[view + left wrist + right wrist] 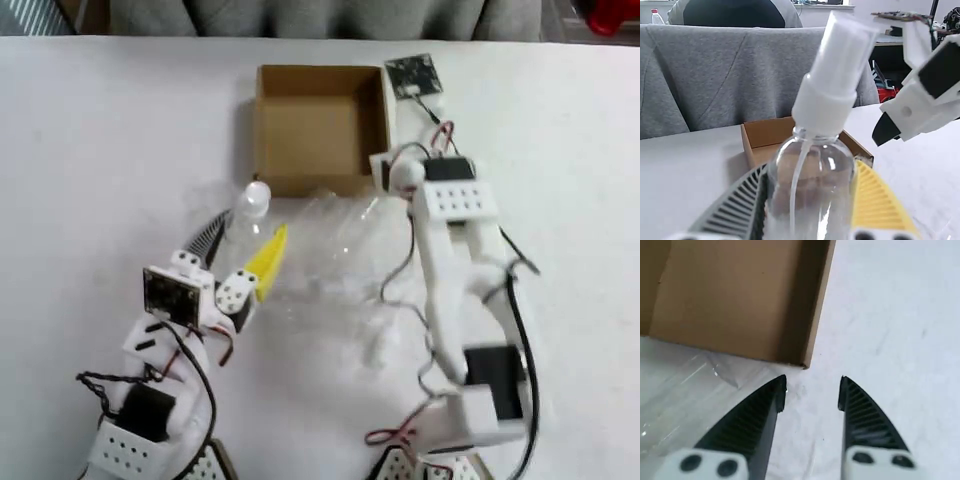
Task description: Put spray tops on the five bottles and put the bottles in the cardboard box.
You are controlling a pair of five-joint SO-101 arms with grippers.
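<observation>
My left gripper [240,235] is shut on a clear bottle [810,192] that carries a white spray top [837,75]; the bottle is gripped between a grey striped finger [735,210] and a yellow finger [877,202]. In the high view the spray top [255,198] sits just in front of the cardboard box [320,128]. My right gripper [811,390] stands open over bare table by the box's near right corner [807,360]. The box [730,295] holds nothing that I can see.
Crinkled clear plastic wrap [340,250] lies between the two arms in front of the box. A small dark circuit board [413,73] is mounted on my right arm, by the box's far right corner. A grey padded seat back [715,75] rises beyond the table's far edge.
</observation>
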